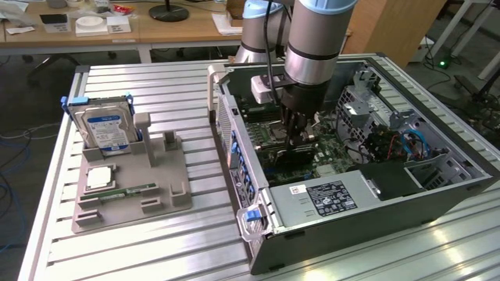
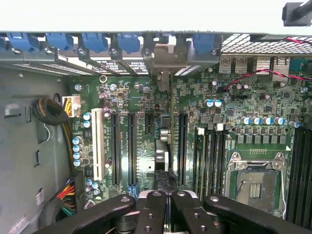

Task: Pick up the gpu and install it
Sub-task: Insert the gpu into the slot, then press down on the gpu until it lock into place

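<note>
Item: the gpu (image 1: 295,158), thin flat expansion card with a dark board.
Pose: standing on edge, upright over the motherboard; in the wrist view the gpu (image 2: 163,161) is seen edge-on as a narrow dark strip.
Location: centre of the exterior frame, inside the open computer case.
Relation: lined up between the long black expansion slots.
Seating: cannot be judged.

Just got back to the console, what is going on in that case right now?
The arm has its gripper down inside the open computer case, shut on the gpu, which stands edge-on over the motherboard slots. On the holder outside, the hard drive and memory stick sit untouched.
</note>
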Controlling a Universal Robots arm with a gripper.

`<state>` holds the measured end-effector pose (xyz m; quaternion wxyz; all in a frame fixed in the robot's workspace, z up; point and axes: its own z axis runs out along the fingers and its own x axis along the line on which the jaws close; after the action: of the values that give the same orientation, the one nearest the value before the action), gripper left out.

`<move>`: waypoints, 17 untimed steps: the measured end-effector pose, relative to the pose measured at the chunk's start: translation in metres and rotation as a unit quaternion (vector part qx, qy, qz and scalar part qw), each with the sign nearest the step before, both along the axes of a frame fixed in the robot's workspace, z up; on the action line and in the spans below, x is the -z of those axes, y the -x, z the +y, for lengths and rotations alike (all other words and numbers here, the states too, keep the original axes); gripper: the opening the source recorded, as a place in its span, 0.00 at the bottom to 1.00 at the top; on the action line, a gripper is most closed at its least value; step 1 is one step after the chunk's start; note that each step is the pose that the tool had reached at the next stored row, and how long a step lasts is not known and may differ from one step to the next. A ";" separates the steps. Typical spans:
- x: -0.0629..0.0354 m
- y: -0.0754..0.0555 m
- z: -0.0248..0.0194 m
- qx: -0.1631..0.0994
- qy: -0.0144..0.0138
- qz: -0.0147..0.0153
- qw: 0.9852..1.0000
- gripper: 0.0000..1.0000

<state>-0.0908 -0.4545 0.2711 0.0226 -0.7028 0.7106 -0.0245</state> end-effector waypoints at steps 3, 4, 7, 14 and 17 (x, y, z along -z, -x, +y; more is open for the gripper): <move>0.0000 0.000 0.0000 0.000 0.000 0.000 1.000 0.11; 0.0000 0.000 0.0000 0.000 0.000 0.000 1.000 0.11; 0.0000 0.000 0.0000 0.000 0.000 0.000 1.000 0.11; 0.0000 0.000 0.0000 0.000 0.000 0.000 1.000 0.11; 0.0000 0.002 0.0000 0.000 0.000 0.002 1.000 0.11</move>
<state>-0.0924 -0.4545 0.2711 0.0211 -0.7029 0.7106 -0.0229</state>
